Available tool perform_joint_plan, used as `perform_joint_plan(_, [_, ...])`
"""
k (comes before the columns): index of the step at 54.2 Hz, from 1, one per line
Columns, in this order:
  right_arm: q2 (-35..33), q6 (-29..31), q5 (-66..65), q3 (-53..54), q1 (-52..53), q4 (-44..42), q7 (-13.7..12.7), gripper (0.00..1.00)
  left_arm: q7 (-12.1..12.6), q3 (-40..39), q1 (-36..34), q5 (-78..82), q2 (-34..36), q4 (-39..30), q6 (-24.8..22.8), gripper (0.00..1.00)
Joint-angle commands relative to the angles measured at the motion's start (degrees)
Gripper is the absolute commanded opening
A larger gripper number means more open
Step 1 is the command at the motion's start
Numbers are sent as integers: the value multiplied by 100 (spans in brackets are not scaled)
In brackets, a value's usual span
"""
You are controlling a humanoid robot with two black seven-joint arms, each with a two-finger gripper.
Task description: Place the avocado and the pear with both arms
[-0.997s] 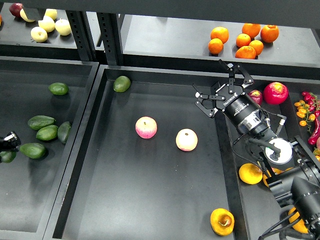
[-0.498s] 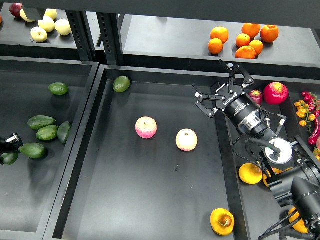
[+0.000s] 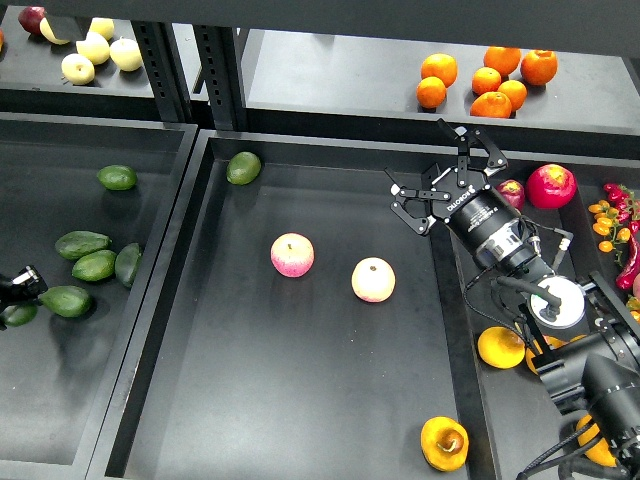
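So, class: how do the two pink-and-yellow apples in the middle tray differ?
The left apple is pinker, the right apple paler and more yellow. The left apple lies slightly farther back, the right apple nearer the right gripper. Both are round, similar in size, and apart.

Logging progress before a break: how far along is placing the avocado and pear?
Unclear: no pear lies in the middle tray. In hand: nothing; the right pincer hovers open and empty. Left: the left pincer sits beside the dark avocado, grip unclear.

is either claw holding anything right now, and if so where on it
The right claw is open and empty above the middle tray. The left claw is mostly out of view, so its hold cannot be told.
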Motion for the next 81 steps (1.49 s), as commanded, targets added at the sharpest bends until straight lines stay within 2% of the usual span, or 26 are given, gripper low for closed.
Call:
perform_joint_plan(1, [0, 0, -1, 0, 2, 8, 0, 99, 0, 1, 0, -16, -2, -38, 0, 80])
perform_joint_plan(13, [0, 0, -1, -9, 2, 0, 0, 99, 0, -561, -44, -525, -2, -82, 0, 83])
perform_joint_plan(27, [0, 0, -1, -9, 2, -18, 0, 99, 0, -2099, -35, -1598, -2, -477, 0, 83])
perform_joint_plan(32, [0, 0, -1, -9, 2, -18, 0, 99, 0, -2618, 61, -2072, 77, -1039, 0, 83])
perform_joint_plan(40, [0, 0, -1, -9, 2, -27, 0, 99, 0, -3444, 746, -2820, 129, -2225, 0, 83])
perform_joint_plan(51, [0, 0, -1, -9, 2, -44, 0, 99, 0, -4367, 1292, -2899, -64, -3052, 0, 83])
perform_joint_plan(58, [0, 0, -1, -9, 2, -71, 0, 99, 0, -4947, 1415, -2908, -476, -3290, 0, 83])
perform_joint_plan(65, [0, 0, -1, -9, 2, -80, 0, 99, 0, -5711, 1503, -2952, -1416, -3580, 0, 83])
perform_joint_plan(81, [0, 0, -1, 9, 11, -88, 8, 99, 0, -6661, 1529, -3066, -2858, -3659, 0, 83])
